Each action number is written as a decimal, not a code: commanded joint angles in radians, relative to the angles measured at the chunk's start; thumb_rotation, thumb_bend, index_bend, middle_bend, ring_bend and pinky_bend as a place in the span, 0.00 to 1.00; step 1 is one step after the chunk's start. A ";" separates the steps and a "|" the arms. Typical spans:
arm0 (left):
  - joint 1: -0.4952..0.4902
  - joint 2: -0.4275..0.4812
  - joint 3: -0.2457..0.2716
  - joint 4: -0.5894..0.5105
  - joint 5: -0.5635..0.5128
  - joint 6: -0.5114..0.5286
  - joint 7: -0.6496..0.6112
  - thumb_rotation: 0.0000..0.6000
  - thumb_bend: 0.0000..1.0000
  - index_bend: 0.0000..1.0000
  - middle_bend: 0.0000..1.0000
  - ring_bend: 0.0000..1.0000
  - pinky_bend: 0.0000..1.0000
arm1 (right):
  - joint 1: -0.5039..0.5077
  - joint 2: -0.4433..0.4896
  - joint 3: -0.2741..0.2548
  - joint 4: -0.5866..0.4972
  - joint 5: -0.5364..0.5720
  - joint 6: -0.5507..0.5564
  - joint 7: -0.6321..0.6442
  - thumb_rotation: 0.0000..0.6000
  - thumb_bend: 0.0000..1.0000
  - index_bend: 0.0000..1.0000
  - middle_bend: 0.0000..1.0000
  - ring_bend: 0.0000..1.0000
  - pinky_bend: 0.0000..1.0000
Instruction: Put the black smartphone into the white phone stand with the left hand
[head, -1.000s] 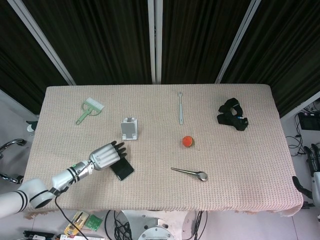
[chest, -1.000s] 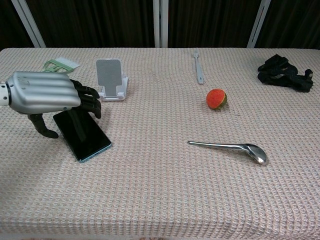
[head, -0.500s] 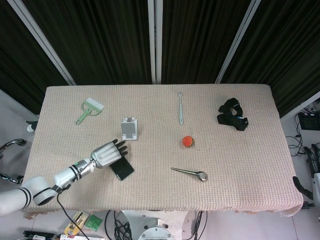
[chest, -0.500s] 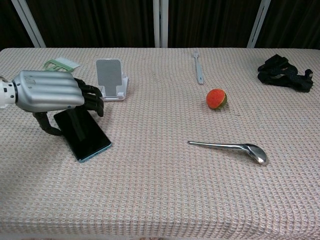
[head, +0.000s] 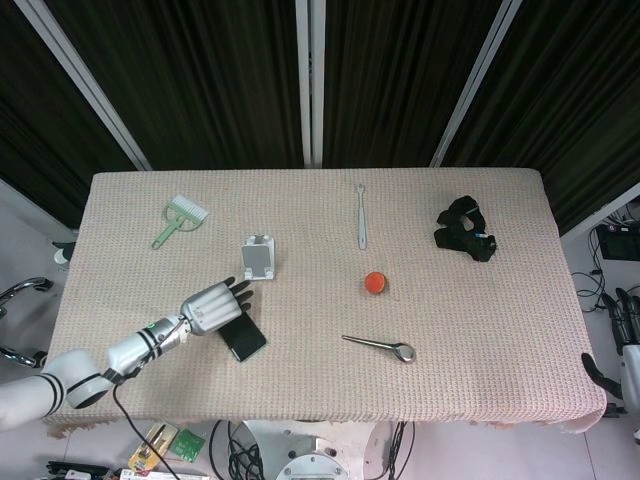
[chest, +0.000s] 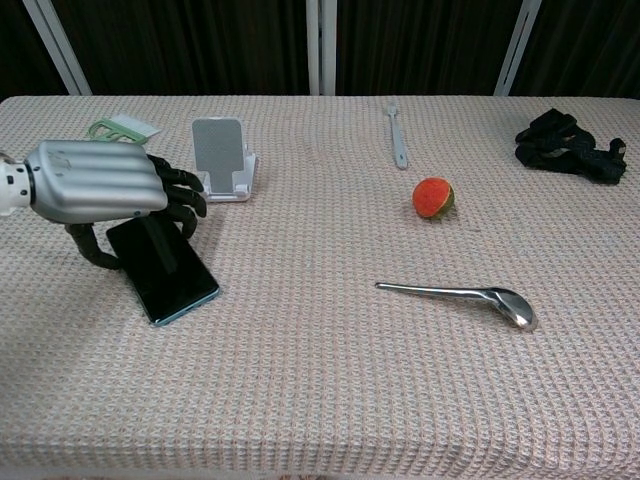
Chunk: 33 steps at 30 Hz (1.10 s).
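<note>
The black smartphone (head: 245, 340) (chest: 165, 272) lies flat on the table near the front left. My left hand (head: 213, 307) (chest: 100, 182) is over its far end. The fingers (chest: 180, 200) curl down onto the phone's far right edge and the thumb (chest: 88, 252) sits against its left edge. The white phone stand (head: 259, 257) (chest: 222, 155) stands upright and unoccupied just beyond the hand. My right hand (head: 626, 330) shows only partly at the right edge of the head view, off the table, and its fingers can be made out.
A green brush (head: 178, 219) lies at the back left. A wrench (head: 361, 215), an orange ball (head: 375, 283) and a metal spoon (head: 380, 347) occupy the middle. A black bundle (head: 465, 228) sits at the back right.
The left hand's fingers have curled further down around the phone's far end, and the phone has shifted slightly left. Dark fingers of the right hand have appeared at the right edge.
</note>
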<state>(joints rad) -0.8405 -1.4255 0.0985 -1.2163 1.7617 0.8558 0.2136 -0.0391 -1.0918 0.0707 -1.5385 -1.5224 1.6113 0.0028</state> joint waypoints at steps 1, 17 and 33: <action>0.006 -0.004 0.004 0.010 0.008 0.031 -0.016 1.00 0.15 0.43 0.26 0.13 0.29 | 0.001 0.002 0.000 -0.002 0.004 -0.005 -0.001 1.00 0.18 0.00 0.00 0.00 0.00; 0.020 -0.019 0.029 0.055 0.037 0.113 -0.073 1.00 0.37 0.49 0.45 0.34 0.49 | -0.002 0.005 -0.003 -0.006 0.008 -0.009 -0.001 1.00 0.18 0.00 0.00 0.00 0.00; 0.032 0.058 0.040 -0.017 0.060 0.187 -0.082 1.00 0.42 0.51 0.48 0.37 0.49 | 0.001 0.001 -0.002 -0.004 0.011 -0.014 0.000 1.00 0.18 0.00 0.00 0.00 0.00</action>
<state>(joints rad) -0.8097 -1.3777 0.1407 -1.2236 1.8194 1.0344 0.1279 -0.0383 -1.0905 0.0686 -1.5428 -1.5111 1.5975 0.0031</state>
